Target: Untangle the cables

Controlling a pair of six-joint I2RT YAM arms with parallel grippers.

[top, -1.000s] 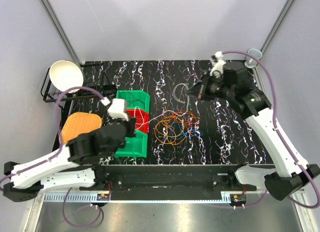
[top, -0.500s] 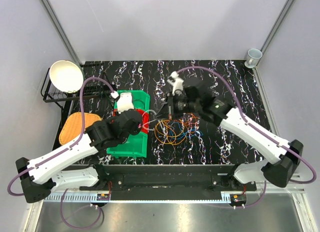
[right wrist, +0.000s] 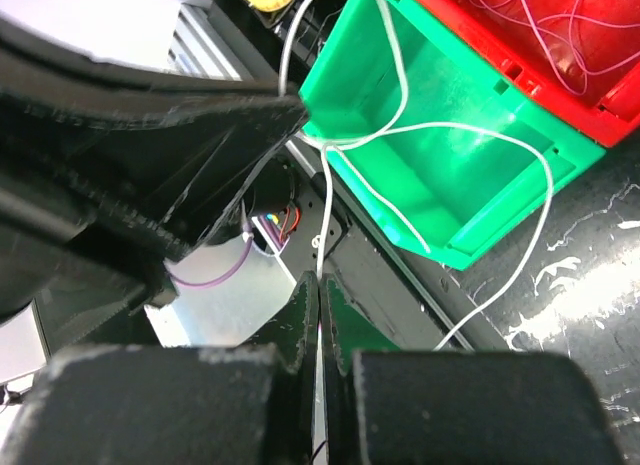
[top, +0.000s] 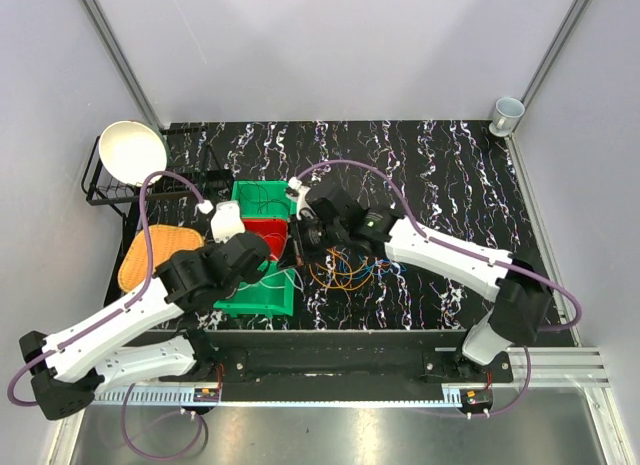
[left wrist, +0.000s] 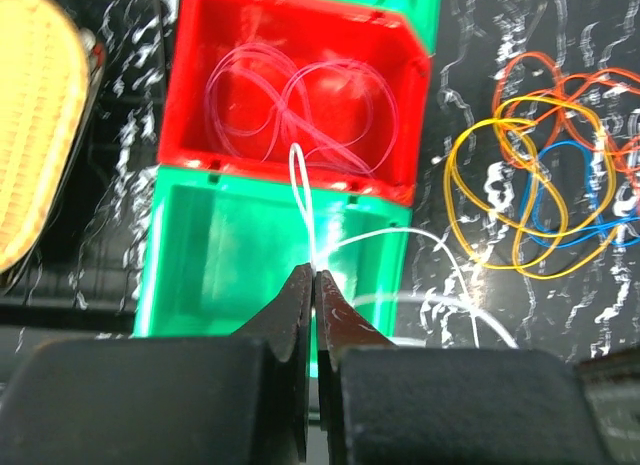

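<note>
Left pincer [left wrist: 312, 275] and right pincer [right wrist: 319, 280] are both closed on one white cable [left wrist: 395, 231] above the green bin [left wrist: 230, 260]. The coloured tangle [top: 345, 265] lies on the desk [top: 450, 175] alongside. Sorting step; next, likely lower and release.

overhead; wrist close-ups sharing green bin [left wrist: 220, 255]

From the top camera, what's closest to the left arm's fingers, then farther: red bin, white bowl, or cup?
1. Red bin, right beside the left fingers.
2. White bowl, back left corner.
3. Cup, back right corner.
</note>
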